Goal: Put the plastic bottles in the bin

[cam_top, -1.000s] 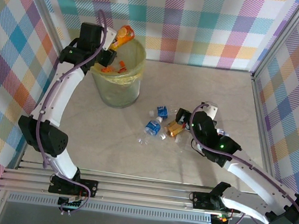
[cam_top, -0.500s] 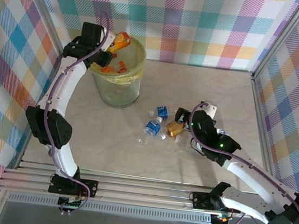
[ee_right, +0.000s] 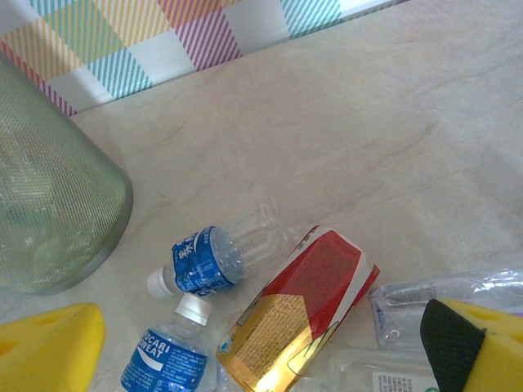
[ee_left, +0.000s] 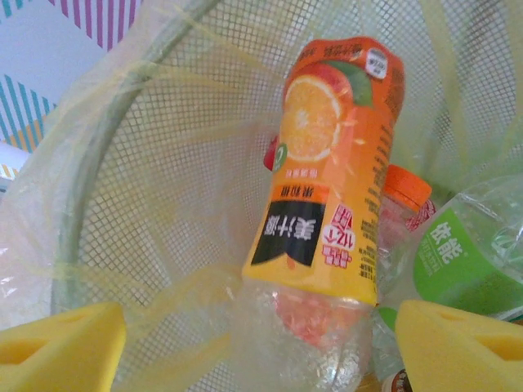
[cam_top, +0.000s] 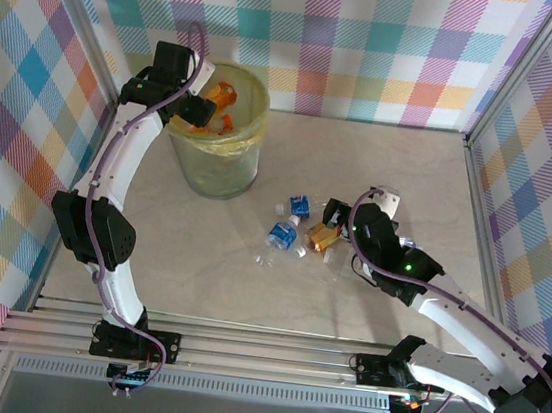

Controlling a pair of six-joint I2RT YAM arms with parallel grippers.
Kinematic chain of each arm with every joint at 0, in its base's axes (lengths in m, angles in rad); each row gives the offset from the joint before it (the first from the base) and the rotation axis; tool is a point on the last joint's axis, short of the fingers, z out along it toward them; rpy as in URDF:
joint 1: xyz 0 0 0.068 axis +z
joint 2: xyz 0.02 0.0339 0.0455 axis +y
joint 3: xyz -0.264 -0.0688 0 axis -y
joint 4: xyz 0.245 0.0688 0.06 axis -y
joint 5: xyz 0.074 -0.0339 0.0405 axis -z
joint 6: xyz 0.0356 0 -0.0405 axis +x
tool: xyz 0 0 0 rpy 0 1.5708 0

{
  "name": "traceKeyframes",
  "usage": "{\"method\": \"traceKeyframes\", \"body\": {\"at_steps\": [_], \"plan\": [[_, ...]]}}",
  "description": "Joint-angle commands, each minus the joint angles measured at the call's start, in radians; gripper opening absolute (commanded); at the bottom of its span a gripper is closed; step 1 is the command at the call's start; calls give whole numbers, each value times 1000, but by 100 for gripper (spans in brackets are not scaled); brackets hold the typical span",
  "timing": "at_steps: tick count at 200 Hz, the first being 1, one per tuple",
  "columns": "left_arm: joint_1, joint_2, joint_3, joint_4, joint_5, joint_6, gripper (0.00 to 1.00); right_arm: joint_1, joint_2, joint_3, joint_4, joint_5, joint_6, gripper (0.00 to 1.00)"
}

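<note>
Dropping orange bottle (ee_left: 335, 188) into bin (cam_top: 222, 172) | left gripper (ee_left: 261, 343) spread above it | right gripper (ee_right: 265, 347) spread over bottles (ee_right: 200, 260) beside bin | next: grasp one

Left arm (cam_top: 118, 162) and right arm (cam_top: 463, 325): white shells, black joints, purple cable (cam_top: 353, 221) along each. Green lamp (cam_top: 410, 266) lit on right arm. Claw fingers (ee_left: 61, 347) yellow.

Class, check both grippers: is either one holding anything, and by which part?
Nothing is held. The left gripper stands open, its fingers clear of the orange-labelled bottle inside the bin; the right gripper hangs open above the red-and-gold bottle.
</note>
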Motion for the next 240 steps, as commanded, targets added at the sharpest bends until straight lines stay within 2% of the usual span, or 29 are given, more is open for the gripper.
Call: {"method": "traceKeyframes", "body": {"at_steps": [1,77,128,155,173,185,240], "plan": [[11,-12,33,26,13,-23,86,-5,5,28,1,-2,7,100],[11,-52,15,49,7,-106,82,-5,5,25,-3,-2,8,100],[7,-187,-64,107,162,-262,85,-5,18,28,-5,-4,10,100],[-11,-302,-172,180,249,-363,89,-5,27,28,-9,-5,13,100],[-48,-388,-276,250,266,-414,92,-6,31,31,-16,-6,14,100],[-84,-444,-341,290,254,-434,98,-6,33,32,-19,-7,16,100],[-270,-594,-565,410,190,-502,100,-7,39,30,-20,-11,16,100]]}}
